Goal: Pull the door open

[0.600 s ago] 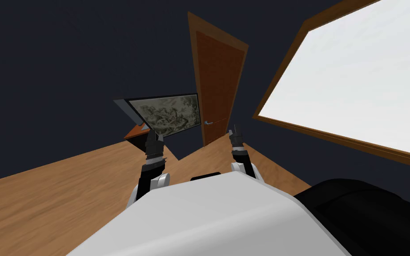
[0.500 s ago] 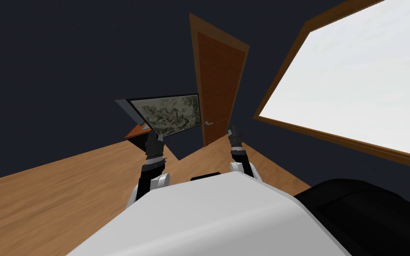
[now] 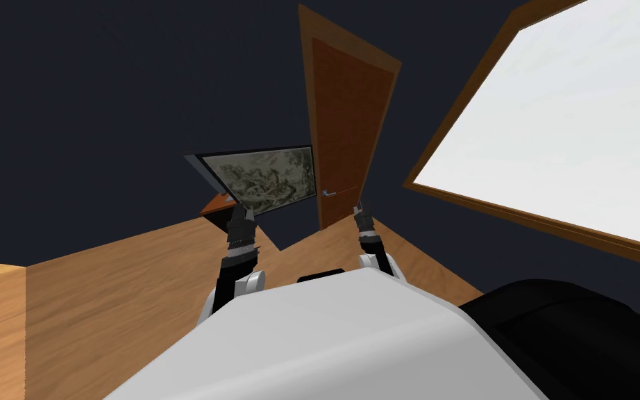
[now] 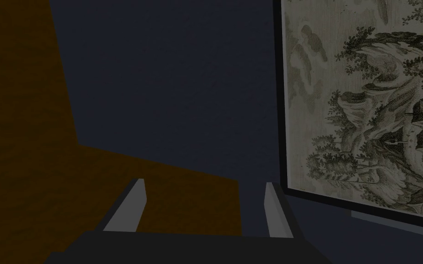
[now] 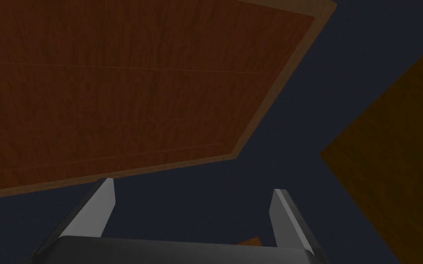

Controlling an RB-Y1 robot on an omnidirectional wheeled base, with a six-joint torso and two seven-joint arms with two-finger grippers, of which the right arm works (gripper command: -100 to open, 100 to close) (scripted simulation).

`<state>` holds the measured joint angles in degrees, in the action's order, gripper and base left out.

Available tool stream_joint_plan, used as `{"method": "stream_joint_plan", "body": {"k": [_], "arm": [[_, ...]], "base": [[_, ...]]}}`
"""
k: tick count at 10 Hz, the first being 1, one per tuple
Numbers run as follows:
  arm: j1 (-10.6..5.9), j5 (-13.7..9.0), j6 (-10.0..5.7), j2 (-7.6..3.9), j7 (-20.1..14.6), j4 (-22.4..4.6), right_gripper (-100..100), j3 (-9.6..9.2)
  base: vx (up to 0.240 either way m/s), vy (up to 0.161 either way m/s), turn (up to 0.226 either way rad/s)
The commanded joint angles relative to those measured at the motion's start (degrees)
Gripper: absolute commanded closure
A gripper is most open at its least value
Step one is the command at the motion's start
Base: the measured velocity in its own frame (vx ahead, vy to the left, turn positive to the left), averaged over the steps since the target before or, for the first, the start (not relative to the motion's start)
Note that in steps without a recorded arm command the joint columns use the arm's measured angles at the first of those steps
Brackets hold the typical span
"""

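Ahead on the wall [image 3: 103, 104], brown door [image 3: 343, 132] (handle [image 3: 327, 193] untouched), left pincer [image 4: 204, 183] apart, right pincer [image 5: 193, 186] apart.

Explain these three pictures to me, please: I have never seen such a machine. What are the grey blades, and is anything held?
This is a two-armed robot. The wide picture comes from a camera on its head: a brown door with a small handle stands ahead, a framed picture beside it. The other two come from cameras on its hands. The grey blades are the fingers of the left gripper and right gripper. Both are open and hold nothing.
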<state>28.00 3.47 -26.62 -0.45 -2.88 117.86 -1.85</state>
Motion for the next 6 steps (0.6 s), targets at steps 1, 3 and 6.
{"method": "stream_joint_plan", "body": {"k": [1, 3, 6], "arm": [[-0.72, -0.32, -1.13, -0.62, -0.45, -2.83, -100, -0.30], [-1.99, -0.91, -2.36, -1.69, -1.25, -6.20, -100, -0.38], [-3.43, -1.57, -3.76, -2.85, -2.15, -10.90, -100, -0.47]], "base": [[0.073, -0.022, 0.095], [0.074, -0.030, 0.105], [0.067, -0.017, 0.070]]}}
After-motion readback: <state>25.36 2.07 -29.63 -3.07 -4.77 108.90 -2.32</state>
